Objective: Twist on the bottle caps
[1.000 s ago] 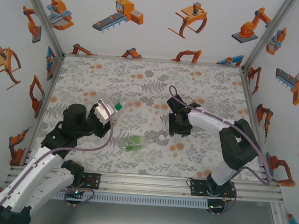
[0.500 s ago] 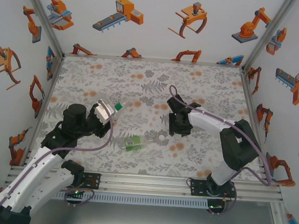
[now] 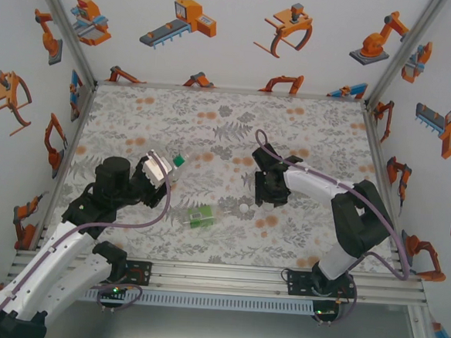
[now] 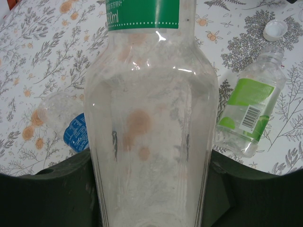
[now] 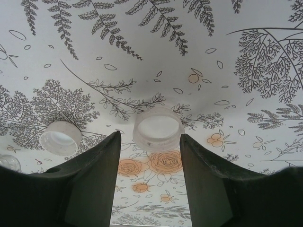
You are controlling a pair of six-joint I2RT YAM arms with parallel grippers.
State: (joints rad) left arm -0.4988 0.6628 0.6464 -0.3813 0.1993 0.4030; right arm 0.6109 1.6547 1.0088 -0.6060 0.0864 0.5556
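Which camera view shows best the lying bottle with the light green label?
The left wrist view: the lying bottle is close there, its barcode and uncapped neck clear, beside the taller bottle. In the top external view it is a small green patch, without detail.

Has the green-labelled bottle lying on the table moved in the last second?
No. The green-labelled bottle lies just as far from the front rail as before.
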